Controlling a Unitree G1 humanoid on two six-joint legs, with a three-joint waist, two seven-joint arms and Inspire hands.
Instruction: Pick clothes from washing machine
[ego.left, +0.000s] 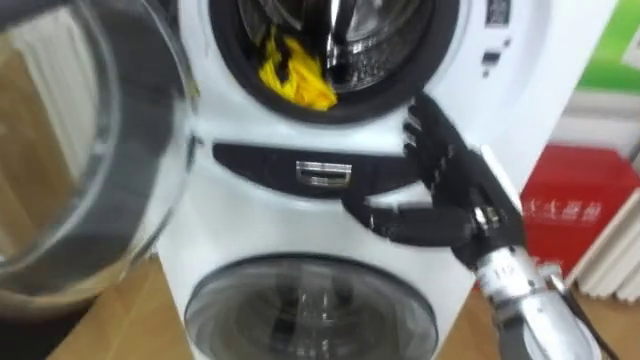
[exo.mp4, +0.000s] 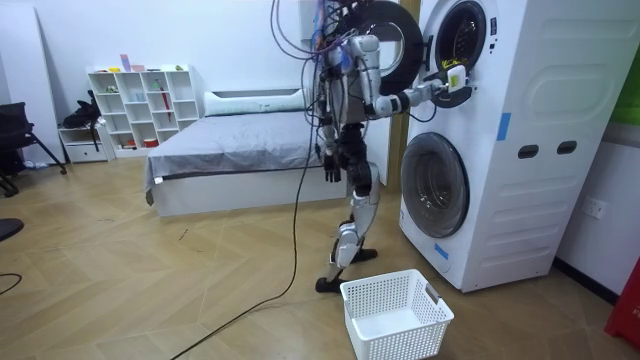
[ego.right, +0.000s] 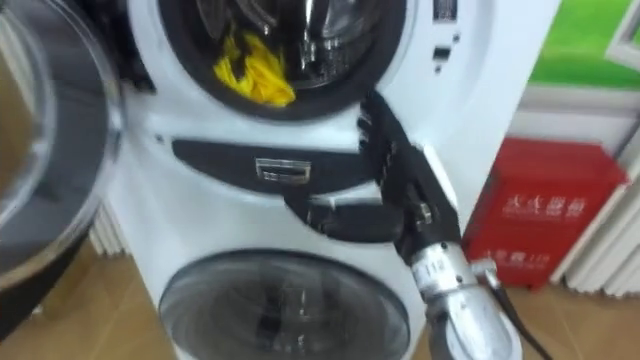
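Work on the task is hardly begun, as far as can be judged. The washing machine (ego.left: 545, 60) stands with two drums stacked, and the round glass door (ego.left: 85, 150) of the upper one hangs swung open at the left of the frame. A yellow cloth (ego.left: 293, 72), the only garment to be seen, lies bunched inside the upper drum at its lower rim, top centre of the frame, untouched by either hand. The right hand (ego.left: 462, 195) is raised in front of the dark panel between the two drums, centre right of the frame, just below and to the right of the opening; its fingers are stretched out, the thumb spread to the side, and it holds nothing. The lower door (ego.left: 310, 305) is closed. In the room view the robot stands upright facing the machine, the left hand (exo.mp4: 330, 168) hanging at its side, and a white basket (exo.mp4: 400, 338) waits with nothing in it on the floor near its feet. Reaching in, gripping the cloth and drawing it out all appear left to do.
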